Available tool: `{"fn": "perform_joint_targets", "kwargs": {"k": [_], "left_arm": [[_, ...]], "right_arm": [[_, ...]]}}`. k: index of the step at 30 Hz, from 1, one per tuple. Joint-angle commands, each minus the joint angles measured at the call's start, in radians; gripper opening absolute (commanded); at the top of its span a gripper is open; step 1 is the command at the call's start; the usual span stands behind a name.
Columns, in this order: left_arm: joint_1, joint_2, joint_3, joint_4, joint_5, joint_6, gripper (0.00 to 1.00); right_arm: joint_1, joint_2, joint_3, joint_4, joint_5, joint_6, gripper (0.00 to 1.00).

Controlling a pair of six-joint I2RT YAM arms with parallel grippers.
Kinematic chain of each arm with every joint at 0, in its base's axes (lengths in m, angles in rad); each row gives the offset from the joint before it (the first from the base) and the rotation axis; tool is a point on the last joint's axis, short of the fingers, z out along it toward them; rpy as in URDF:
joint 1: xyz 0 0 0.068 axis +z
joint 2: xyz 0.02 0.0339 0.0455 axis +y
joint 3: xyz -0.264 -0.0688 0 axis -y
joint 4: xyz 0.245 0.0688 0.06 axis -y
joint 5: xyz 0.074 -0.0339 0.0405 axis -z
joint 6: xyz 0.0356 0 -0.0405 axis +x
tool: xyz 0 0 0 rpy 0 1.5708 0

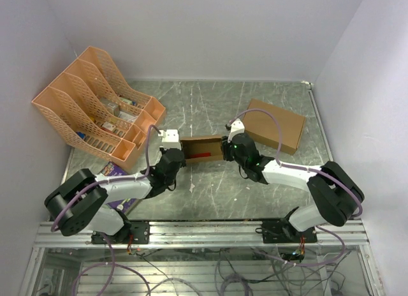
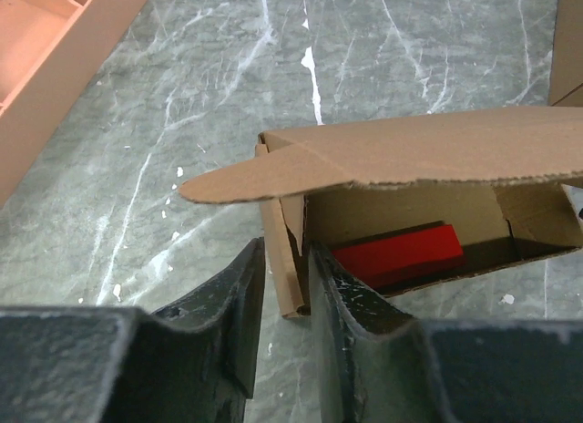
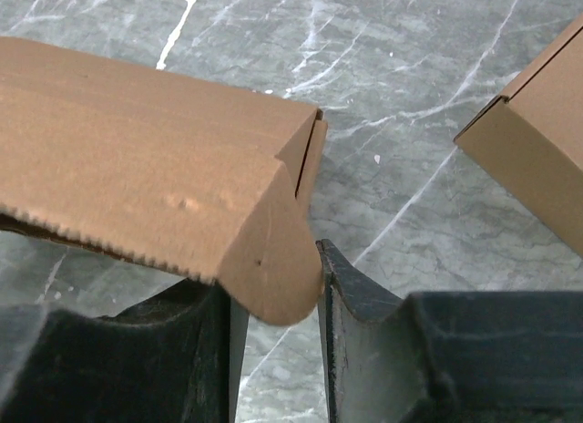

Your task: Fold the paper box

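Two sets of jaws, both part open: left gripper straddles the end wall of the paper box, right gripper loosely brackets its rounded lid flap. Box lies mid-table between the arms, lid half down, something red inside. Bigger cardboard box sits nearby, to its right.

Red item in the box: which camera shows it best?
Left wrist view: the red item lies in plain sight inside the open box. Top view shows only a thin red strip; right wrist view shows just the box's outside.
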Motion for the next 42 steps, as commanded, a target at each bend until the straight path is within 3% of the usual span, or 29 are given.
{"fn": "perform_joint_targets", "kwargs": {"k": [1,10,21,27,33,37,42], "left_arm": [[-0.008,-0.061,-0.019,-0.016,0.024,0.002,0.38],[-0.01,-0.193,-0.039,-0.115,0.13,0.042,0.45],[-0.01,-0.518,-0.082,-0.271,0.457,0.103,0.45],[-0.008,-0.588,0.047,-0.458,0.544,0.06,0.49],[0.003,-0.515,0.273,-0.559,0.568,0.076,0.57],[0.079,-0.429,0.408,-0.56,0.661,0.062,0.63],[0.288,-0.332,0.49,-0.52,0.893,-0.013,0.63]], "right_arm": [[-0.001,-0.048,-0.013,-0.026,-0.017,-0.023,0.35],[-0.002,-0.069,-0.006,-0.07,-0.035,-0.041,0.41],[-0.018,-0.151,-0.012,-0.224,-0.085,-0.105,0.53],[-0.045,-0.175,-0.011,-0.297,-0.184,-0.145,0.57],[-0.084,-0.253,0.011,-0.438,-0.28,-0.211,0.57],[-0.13,-0.311,0.047,-0.575,-0.475,-0.338,0.56],[-0.221,-0.322,0.248,-0.94,-0.999,-0.687,0.54]]}}
